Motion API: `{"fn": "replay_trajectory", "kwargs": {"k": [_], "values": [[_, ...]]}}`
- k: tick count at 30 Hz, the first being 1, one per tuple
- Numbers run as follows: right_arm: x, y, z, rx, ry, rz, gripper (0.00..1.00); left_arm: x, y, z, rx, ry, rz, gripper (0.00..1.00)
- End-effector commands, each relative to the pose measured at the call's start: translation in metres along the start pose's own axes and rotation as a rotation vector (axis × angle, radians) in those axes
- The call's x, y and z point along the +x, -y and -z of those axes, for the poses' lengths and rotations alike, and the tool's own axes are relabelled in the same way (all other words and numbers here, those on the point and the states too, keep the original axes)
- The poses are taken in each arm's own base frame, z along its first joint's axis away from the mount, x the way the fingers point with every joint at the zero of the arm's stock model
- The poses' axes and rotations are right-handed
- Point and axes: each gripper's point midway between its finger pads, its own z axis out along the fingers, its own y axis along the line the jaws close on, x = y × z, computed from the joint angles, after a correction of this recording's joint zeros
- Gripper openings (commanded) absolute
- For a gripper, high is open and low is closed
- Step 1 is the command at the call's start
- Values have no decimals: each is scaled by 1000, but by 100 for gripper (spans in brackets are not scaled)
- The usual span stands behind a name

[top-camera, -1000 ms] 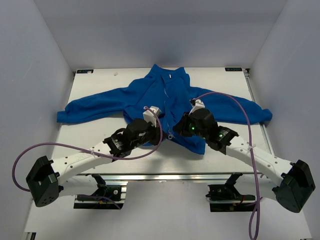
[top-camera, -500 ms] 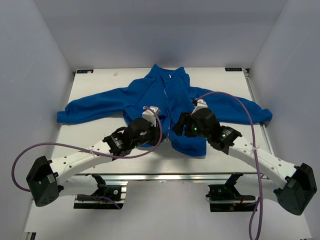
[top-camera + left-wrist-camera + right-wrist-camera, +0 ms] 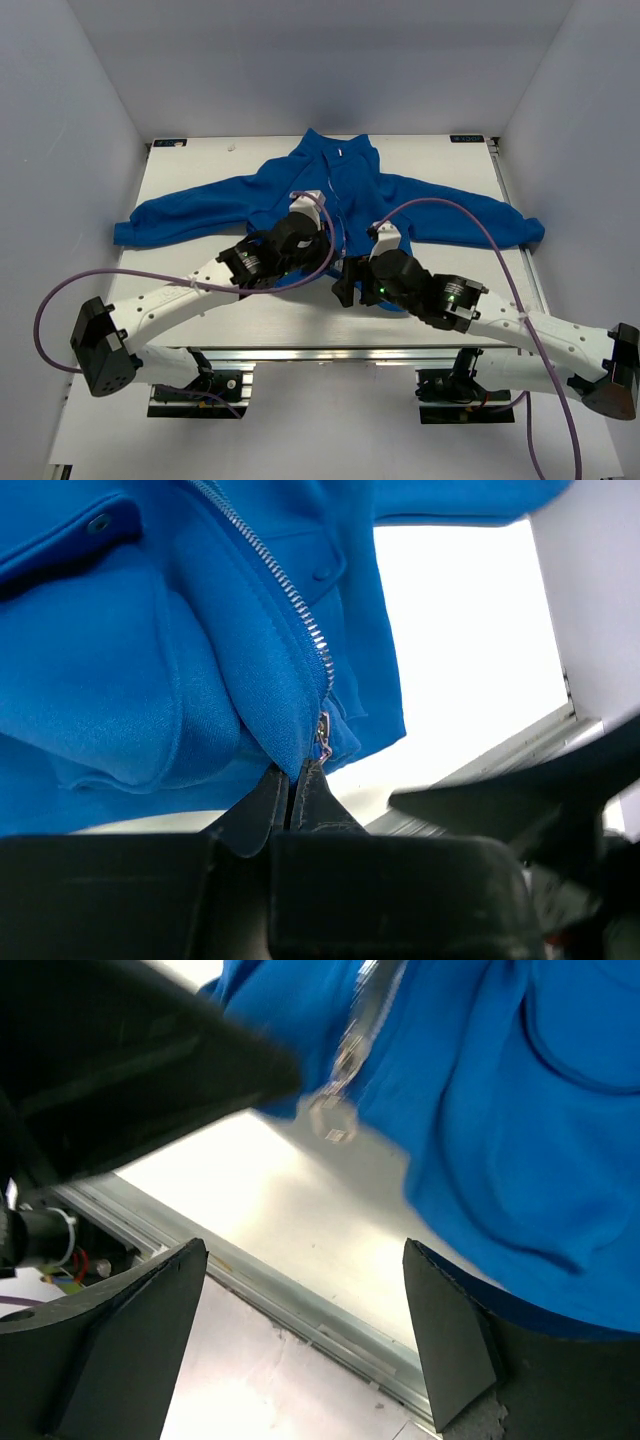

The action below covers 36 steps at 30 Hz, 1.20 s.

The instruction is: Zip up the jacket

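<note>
The royal-blue jacket (image 3: pixel 350 185) lies spread on the table, collar at the far side and sleeves out to both sides. My left gripper (image 3: pixel 327 240) is over its lower front. In the left wrist view the left gripper (image 3: pixel 292 780) is shut on the jacket (image 3: pixel 120 680) at the bottom end of the light zipper (image 3: pixel 280 580), lifting the hem. My right gripper (image 3: pixel 346 286) stands open just near of the hem. In the right wrist view the right gripper (image 3: pixel 305 1270) holds nothing. The blurred zipper pull (image 3: pixel 333 1125) hangs from the jacket (image 3: pixel 520 1110) beyond it.
The white table (image 3: pixel 203 321) ends in a metal rail (image 3: pixel 300 1305) close under my right gripper. White walls enclose the left, right and far sides. Purple cables loop over both arms. My left arm (image 3: pixel 120 1060) fills the upper left of the right wrist view.
My right gripper has opened, let go of the jacket and drawn back towards the near edge. The left gripper has moved farther in, still shut, pulling the hem up with it.
</note>
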Motion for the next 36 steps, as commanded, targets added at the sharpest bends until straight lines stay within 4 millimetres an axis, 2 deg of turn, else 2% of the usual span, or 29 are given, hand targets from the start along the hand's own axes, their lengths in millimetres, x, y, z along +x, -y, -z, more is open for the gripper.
{"fn": "replay_trajectory", "kwargs": {"k": [1,4,8,12,21,28,36], "values": [[-17,-9,1,34,84,-31,84,-13,4,8,-50,12,57,0],[-16,-12,-7,32,106,-29,83,-17,7,12,-49,18,81,0],[-36,-31,-12,-41,204,-36,78,-18,8,14,-58,11,96,0],[-38,-27,-21,-2,218,-40,73,-19,11,18,-45,7,114,0],[-36,-25,-29,17,230,-53,57,-23,13,26,-40,15,140,0],[-20,-14,-34,52,194,-83,55,-24,14,28,-37,17,150,0],[-20,-14,-41,66,199,-88,52,-24,17,30,-18,15,160,0]]}}
